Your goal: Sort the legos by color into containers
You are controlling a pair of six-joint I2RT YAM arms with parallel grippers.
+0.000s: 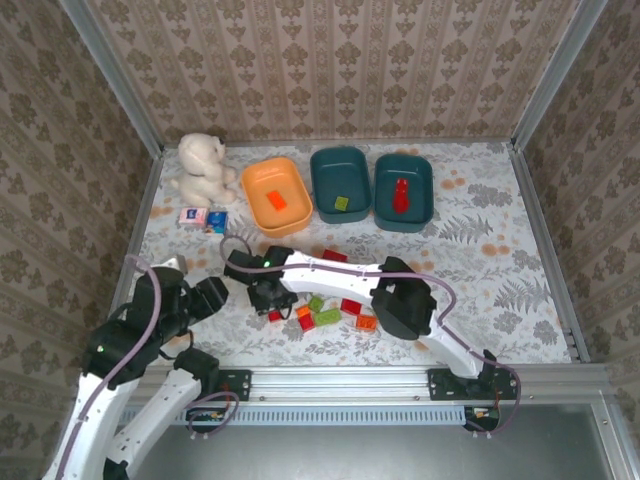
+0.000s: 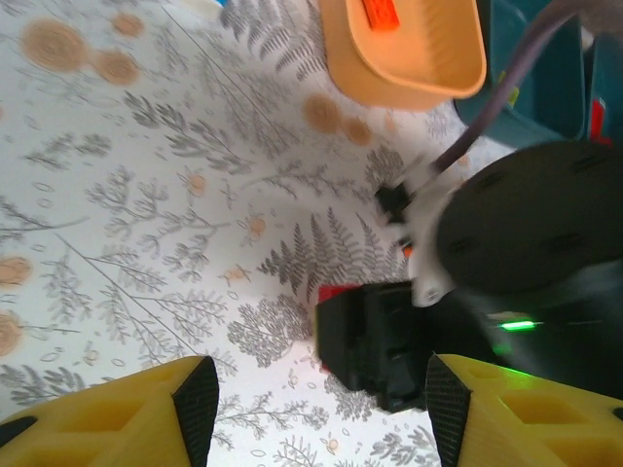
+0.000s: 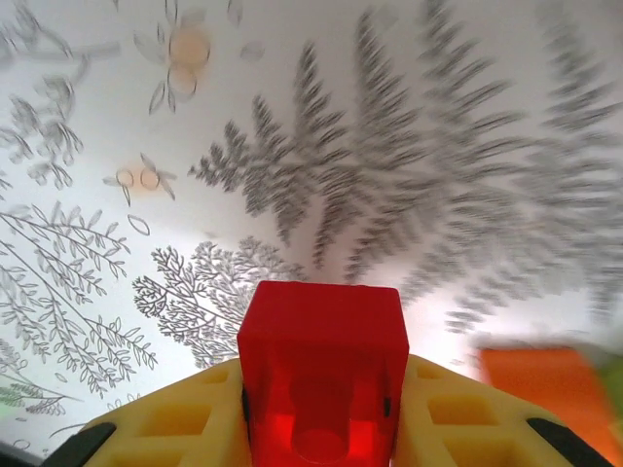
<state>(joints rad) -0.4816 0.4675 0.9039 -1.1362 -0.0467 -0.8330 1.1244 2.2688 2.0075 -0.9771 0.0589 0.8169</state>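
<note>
Right wrist view — right pincer is clamping a red lego close to the worktop; left pincer is hanging part-open, empty; teal container holding red is lying beyond, rightward — right arm nearer.

We see a white plush toy sitting in the far left corner of the counter, which wears a pale cloth printed with grey ferns and orange blooms. Just in front of the toy lies a small blue-and-white box. Patterned walls close in three sides, and a metal rail runs along the near edge.
</note>
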